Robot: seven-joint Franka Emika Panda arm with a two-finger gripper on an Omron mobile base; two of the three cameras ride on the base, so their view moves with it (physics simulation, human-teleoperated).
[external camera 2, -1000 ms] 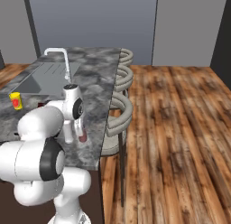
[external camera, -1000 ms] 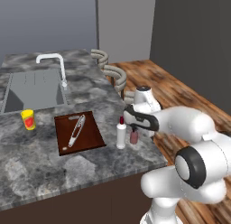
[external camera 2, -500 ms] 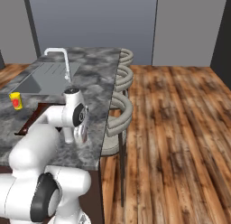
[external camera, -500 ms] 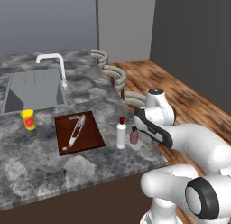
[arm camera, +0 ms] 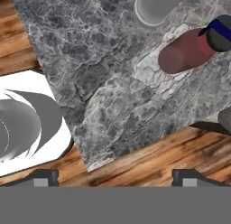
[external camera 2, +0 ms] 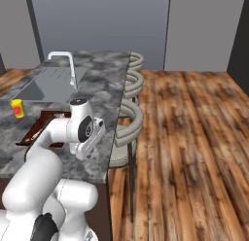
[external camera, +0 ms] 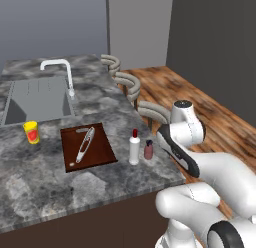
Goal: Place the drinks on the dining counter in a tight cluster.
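2 bottles (external camera: pixel 134 147) on dining counter (external camera: pixel 45 187), 1 yellow cup (external camera: pixel 31 132), 1 tap (external camera: pixel 60 71).

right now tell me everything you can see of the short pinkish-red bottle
The short pinkish-red bottle is small and squat with a dark cap that shows blue in the hand view. It stands upright on the grey marbled counter near its edge, close beside the taller white bottle, apart from it. Nothing grips it.
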